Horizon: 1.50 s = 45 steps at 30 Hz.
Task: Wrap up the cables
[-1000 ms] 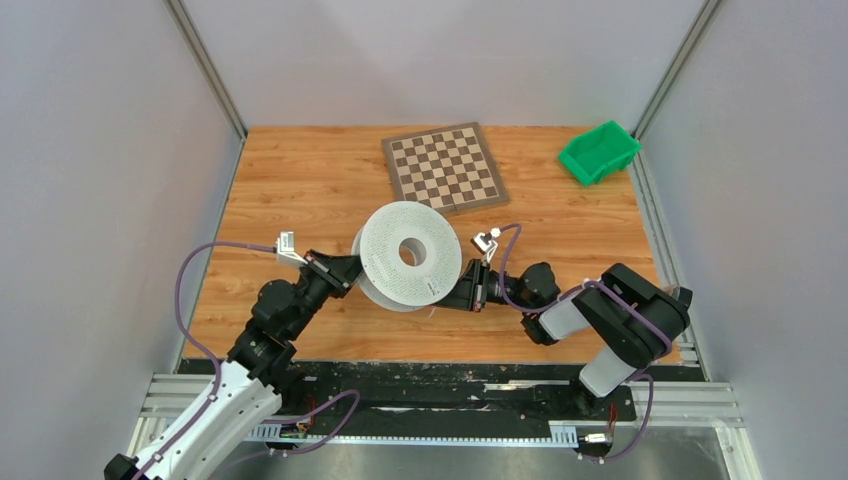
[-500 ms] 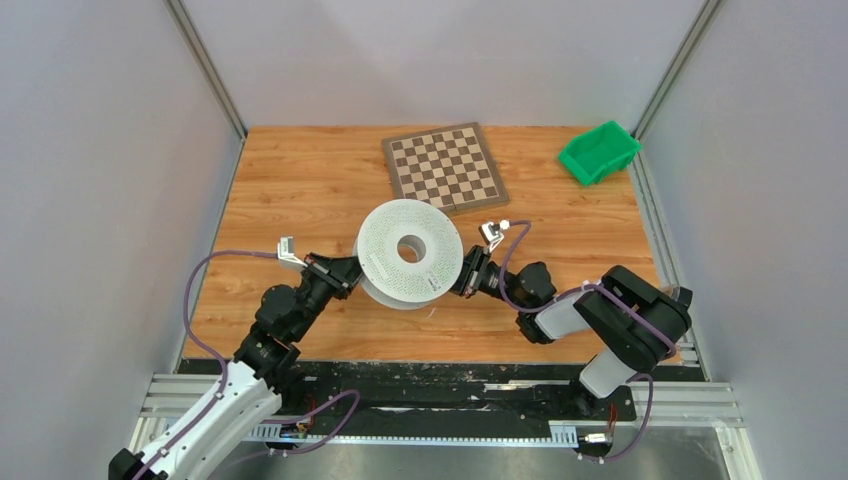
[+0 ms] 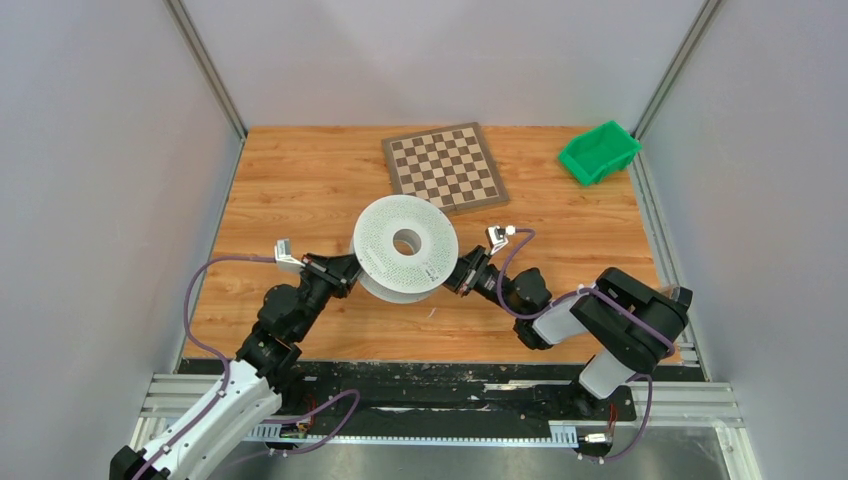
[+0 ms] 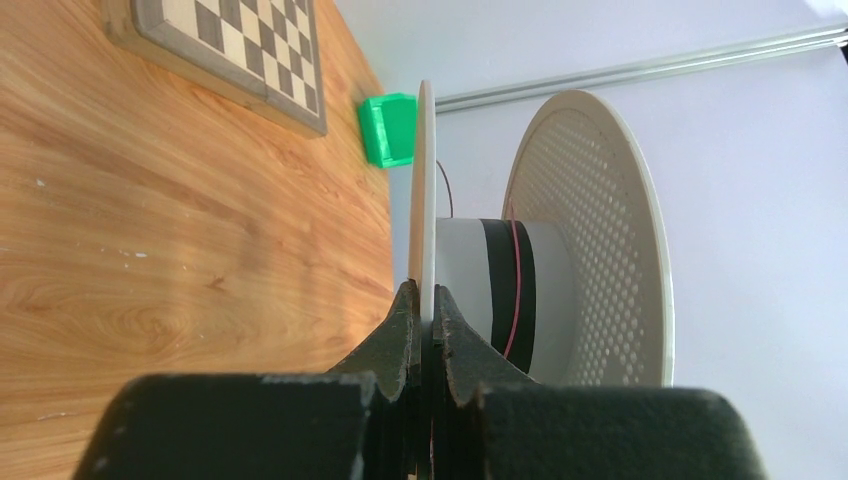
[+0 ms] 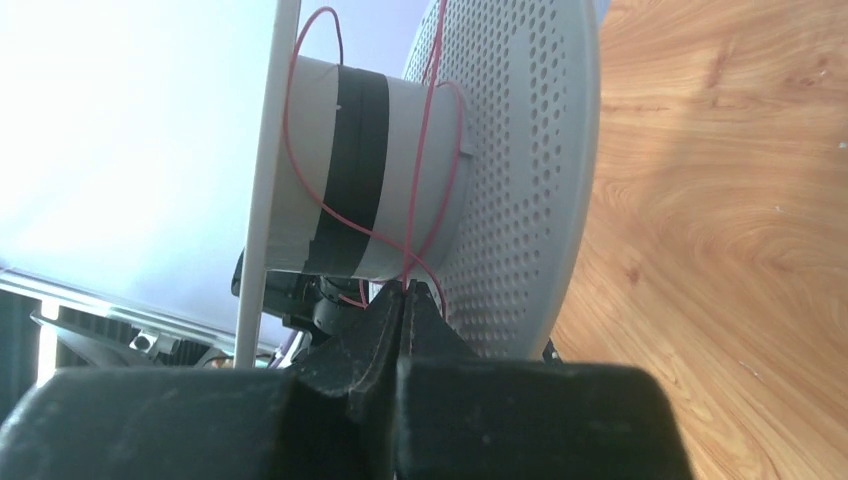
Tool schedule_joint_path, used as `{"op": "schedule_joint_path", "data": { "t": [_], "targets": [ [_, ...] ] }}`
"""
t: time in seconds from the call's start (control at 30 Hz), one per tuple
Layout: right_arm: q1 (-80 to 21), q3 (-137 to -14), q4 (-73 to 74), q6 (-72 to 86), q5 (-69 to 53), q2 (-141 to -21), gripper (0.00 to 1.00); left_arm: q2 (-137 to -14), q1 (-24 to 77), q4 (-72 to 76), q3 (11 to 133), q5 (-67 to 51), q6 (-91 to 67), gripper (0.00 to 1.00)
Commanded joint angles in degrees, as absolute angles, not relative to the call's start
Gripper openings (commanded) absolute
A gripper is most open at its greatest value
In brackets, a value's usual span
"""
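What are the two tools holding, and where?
The left tool pinches the spool by one flange's edge; the right tool pinches the red cable beside the core.

spool (image 3: pixel 385 235): was white, flanges dotted all over with tiny holes
tape band (image 5: pixel 350 160): was plain black
cable (image 5: pixel 419 180): was red, kinda pinkish in the light
chessboard (image 3: pixel 445 167): had brown and cream checks, darker brown border
bin (image 3: pixel 598 152): was bright green
table (image 3: pixel 300 180): was warm orange woodgrain
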State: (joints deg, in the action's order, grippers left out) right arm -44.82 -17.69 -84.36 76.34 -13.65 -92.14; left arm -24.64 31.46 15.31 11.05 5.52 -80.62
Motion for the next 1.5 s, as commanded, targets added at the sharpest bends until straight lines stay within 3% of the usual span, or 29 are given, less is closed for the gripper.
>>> {"op": "schedule_joint_path", "data": {
  "t": [0.0,0.3,0.67,1.17,1.47],
  "targets": [
    [-45.2,-17.9,-95.3,76.4,-9.5,-90.4,0.0,-23.3,31.6,23.4,12.1,6.9,-84.6,0.0],
    [-45.8,-19.3,-94.0,74.7,-9.8,-90.8,0.0,-23.5,31.6,24.2,11.5,6.9,-85.5,0.0],
    [-48.5,-19.2,-90.5,71.2,-8.5,-92.0,0.14,-23.7,31.6,24.9,11.6,6.9,-88.2,0.0],
    [-48.6,-19.5,-57.3,66.5,-4.5,-71.5,0.34,-23.9,31.6,26.2,11.4,7.9,-88.9,0.0],
    [-48.6,-18.9,-50.6,66.1,-2.8,-65.8,0.41,-24.9,31.6,28.6,10.9,7.5,-90.0,0.0]
  ]
}}
